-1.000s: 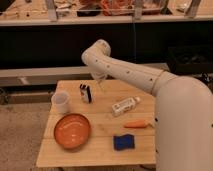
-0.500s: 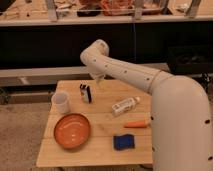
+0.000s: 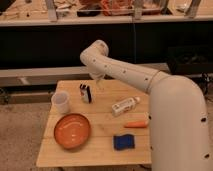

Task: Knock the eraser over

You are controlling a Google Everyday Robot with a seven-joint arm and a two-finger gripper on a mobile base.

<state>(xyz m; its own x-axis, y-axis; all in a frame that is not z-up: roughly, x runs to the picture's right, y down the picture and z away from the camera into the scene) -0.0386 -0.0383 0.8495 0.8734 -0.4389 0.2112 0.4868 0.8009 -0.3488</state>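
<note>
**Step in hand:** final approach before the push.

**Positions.** The eraser [image 3: 86, 93] stands upright on the far left part of the bench [image 3: 100, 155]. The white cup [image 3: 61, 102] is near it at 8 o'clock. The arm [image 3: 125, 75] reaches in from the right. The jaws hang just beside the eraser at its 1 o'clock, well above its top, and apparently do not touch it.

**Recommended procedure (a judgement).**
1. Lower the jaws until they are level with the upper half of the eraser.
2. Sweep toward 7 o'clock. Contact high on the block should tip it, while contact low would likely only slide it.
3. Keep the stroke short, because the cup lies close to the line of travel.

**Jaw state.** The jaws are spread most of the way. Nothing is held and nothing sits between them.
</note>
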